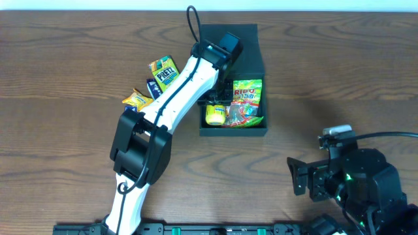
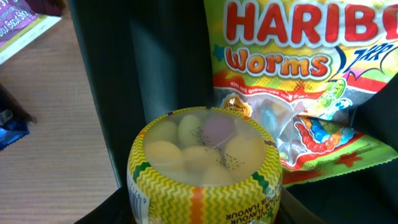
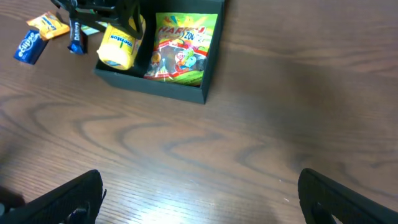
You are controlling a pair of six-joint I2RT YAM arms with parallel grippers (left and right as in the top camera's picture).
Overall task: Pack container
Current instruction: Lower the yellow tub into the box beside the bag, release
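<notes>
Worms bag [image 1: 247, 101] sits in the container [image 1: 233, 131], left tool [image 1: 215, 103] gripping the candy tub [image 1: 215, 115] inside. Packets [image 1: 163, 72] at nine o'clock on the bench [image 1: 78, 52] aren't packed yet. Right tool [image 3: 199, 199] gapes empty.

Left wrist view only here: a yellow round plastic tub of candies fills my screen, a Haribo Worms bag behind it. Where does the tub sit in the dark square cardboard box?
Observer: The yellow round plastic tub of candies is in the near-left corner of the dark square cardboard box, beside the Haribo Worms bag.
Operator: Where is the other arm?
Observer: The right gripper is open over bare table, apart from the box.
Operator: Anything left to pack?
Observer: At least three snack packets lie on the table left of the box.
</notes>
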